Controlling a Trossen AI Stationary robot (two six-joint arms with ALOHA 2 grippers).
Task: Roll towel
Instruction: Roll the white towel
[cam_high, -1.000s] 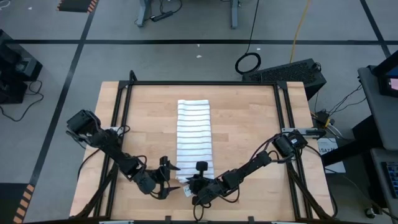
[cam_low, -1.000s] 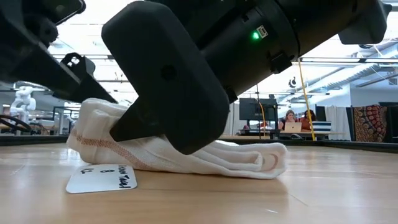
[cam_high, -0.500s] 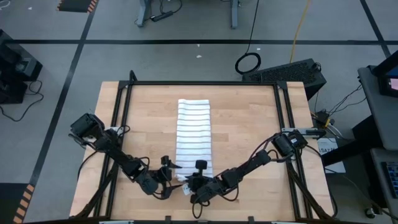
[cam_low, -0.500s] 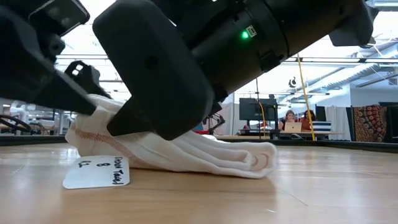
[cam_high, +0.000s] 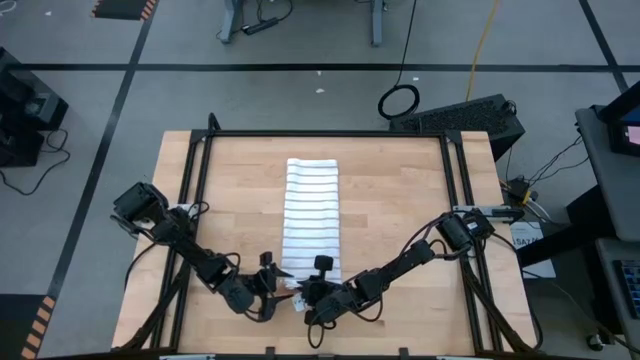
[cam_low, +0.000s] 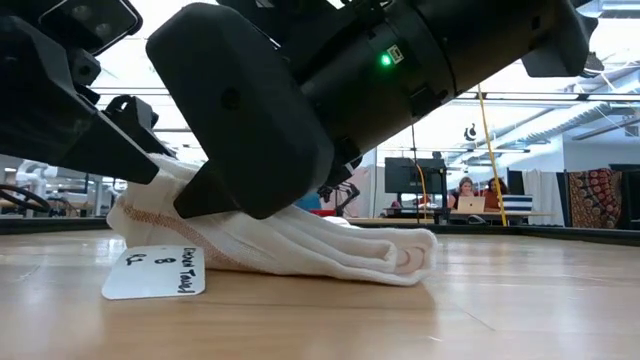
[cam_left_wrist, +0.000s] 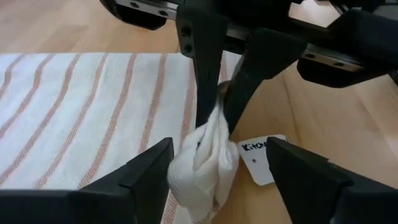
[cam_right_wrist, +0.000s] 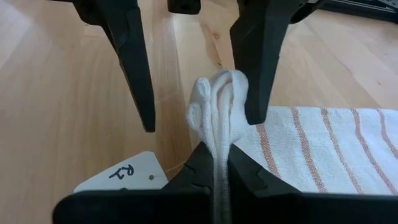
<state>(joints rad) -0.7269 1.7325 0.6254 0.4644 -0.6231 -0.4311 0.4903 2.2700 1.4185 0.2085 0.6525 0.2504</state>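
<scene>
striped towel (cam_high: 312, 218) lies lengthwise down the middle of the wooden table (cam_high: 400, 200), flat over most of its run, its near end gathered up into a small bunched roll at the front edge of the table, between the two arms. right gripper (cam_high: 306, 303) sits at that near end, fingers pinched together on the bunched cloth; in the right wrist view the fold of towel (cam_right_wrist: 217, 118) rises straight out from between its closed fingers (cam_right_wrist: 249, 180). left gripper (cam_high: 275, 285) comes in from the left side, just beside the same bunch; its two fingers (cam_left_wrist: 149, 171) stand apart with the white wad of towel (cam_left_wrist: 205, 168) between them, the cloth touching or nearly touching the inner faces, so the jaws are spread around the roll and not clamped on it. in the low view the lifted end of the towel (cam_low: 300, 245) slopes from under the dark gripper bodies down to the table, with a rounded folded edge at the right. small white tag (cam_low: 155, 272) with handwriting lies flat on the wood just in front of the raised end; it also shows in both wrist views beside the bunch. far end of the towel stays flat toward the back of the table. a person sits at a desk in the room well behind the table.
</scene>
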